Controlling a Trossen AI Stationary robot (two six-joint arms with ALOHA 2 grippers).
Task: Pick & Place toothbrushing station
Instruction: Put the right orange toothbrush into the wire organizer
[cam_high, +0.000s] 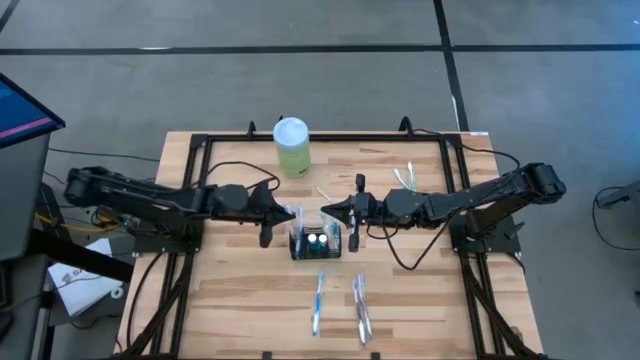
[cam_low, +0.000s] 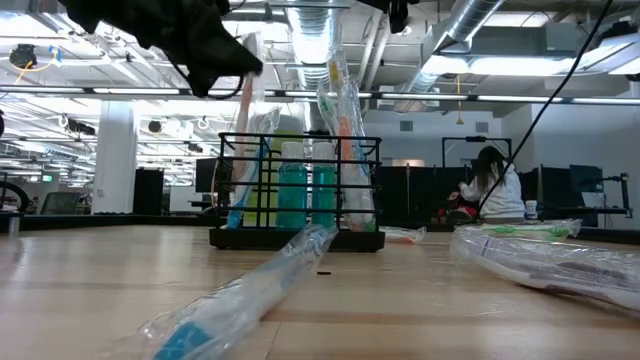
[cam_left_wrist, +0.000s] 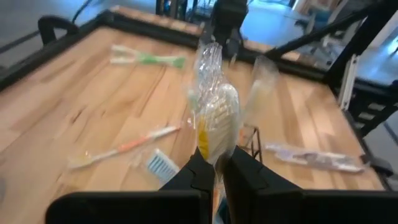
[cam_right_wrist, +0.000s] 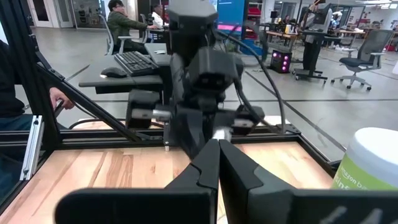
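Table (cam_high: 230, 300): pale wood planks with a black frame round the edge, both arms reaching in toward the middle.

Toothbrushing station (cam_high: 320, 243): black wire caddy, upright at table centre, between the two end effectors. The low view shows wrapped toothbrushes and teal bottles standing in its compartments; which compartment holds which can't be told.

Left end effector (cam_high: 291, 213): at the caddy's left side, just above it. Fingers pressed together, pinching a wrapped toothbrush (cam_left_wrist: 214, 121) with a yellow handle; the left wrist view shows the wrapper sticking up from between the fingertips.

Right end effector (cam_high: 330, 211): at the caddy's far right corner, fingers pressed together, nothing between them in the right wrist view. It faces the left arm's wrist.

Pale green bottle (cam_high: 291, 146): white cap, upright on the far side of the table, well apart from the caddy.

Loose wrapped toothbrushes: a blue one (cam_high: 319, 303) and a clear-wrapped one (cam_high: 360, 310) on the near side, roughly parallel; a green one (cam_high: 405, 177) on the far right.

Room behind: a seated person (cam_low: 492, 186) at a desk.
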